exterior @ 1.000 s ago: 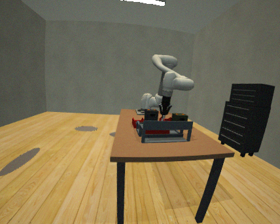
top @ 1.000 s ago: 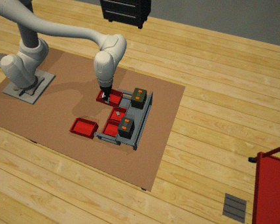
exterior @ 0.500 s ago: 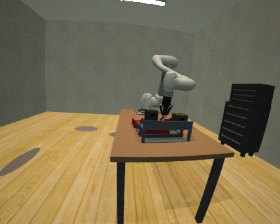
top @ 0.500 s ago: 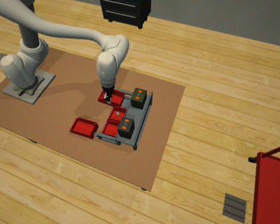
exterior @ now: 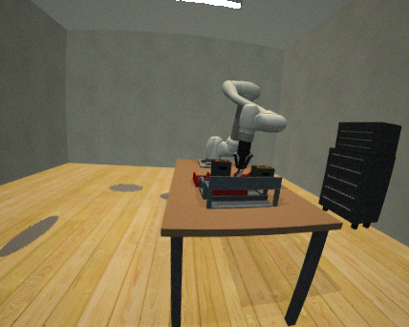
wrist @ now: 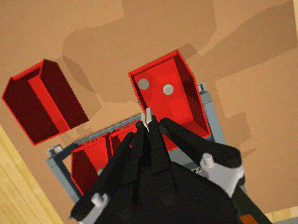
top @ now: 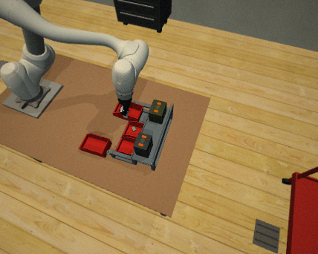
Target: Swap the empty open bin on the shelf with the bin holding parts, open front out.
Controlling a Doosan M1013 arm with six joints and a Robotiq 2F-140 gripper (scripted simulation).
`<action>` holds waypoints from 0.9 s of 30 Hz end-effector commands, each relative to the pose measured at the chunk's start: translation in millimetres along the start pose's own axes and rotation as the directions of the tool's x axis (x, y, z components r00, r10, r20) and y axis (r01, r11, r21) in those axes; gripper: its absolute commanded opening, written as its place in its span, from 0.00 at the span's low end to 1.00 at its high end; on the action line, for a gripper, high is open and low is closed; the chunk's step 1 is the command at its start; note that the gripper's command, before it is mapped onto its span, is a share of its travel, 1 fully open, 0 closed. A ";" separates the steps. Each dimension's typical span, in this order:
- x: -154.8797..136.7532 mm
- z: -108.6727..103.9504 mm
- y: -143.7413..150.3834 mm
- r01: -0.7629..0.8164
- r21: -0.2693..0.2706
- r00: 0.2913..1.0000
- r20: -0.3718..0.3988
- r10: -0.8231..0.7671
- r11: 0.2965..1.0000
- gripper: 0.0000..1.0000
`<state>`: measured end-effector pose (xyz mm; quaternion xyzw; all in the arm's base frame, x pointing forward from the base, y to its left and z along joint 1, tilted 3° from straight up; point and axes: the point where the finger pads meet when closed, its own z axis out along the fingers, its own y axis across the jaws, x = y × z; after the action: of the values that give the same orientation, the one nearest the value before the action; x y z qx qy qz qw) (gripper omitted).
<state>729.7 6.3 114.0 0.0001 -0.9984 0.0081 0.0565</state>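
Gripper [top: 124, 112] [exterior: 241, 173] [wrist: 148, 114] pinched nearly shut on the parts bin's [top: 137, 111] [wrist: 176, 107] side wall. Two parts visible inside. Empty bin [top: 95, 145] [exterior: 196, 179] [wrist: 54, 105] on table [top: 82, 122] [exterior: 249, 220] [wrist: 95, 25].

No text, label, brand, number or sign can be read in any of the three views. The only thing resembling print is a tiny pale patch of marks on the grey shelf [wrist: 220, 125], toward four o'clock from the centre of the wrist view, just beside the claw [top: 124, 114] [exterior: 240, 173] [wrist: 146, 120]; it is too small and blurred to make out.
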 end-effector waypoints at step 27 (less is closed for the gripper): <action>-10.3 -2.4 1.1 0.003 0.006 1.000 -0.002 -0.003 1.000 0.10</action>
<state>739.0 6.3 114.3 0.0001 -0.9984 0.0082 0.0566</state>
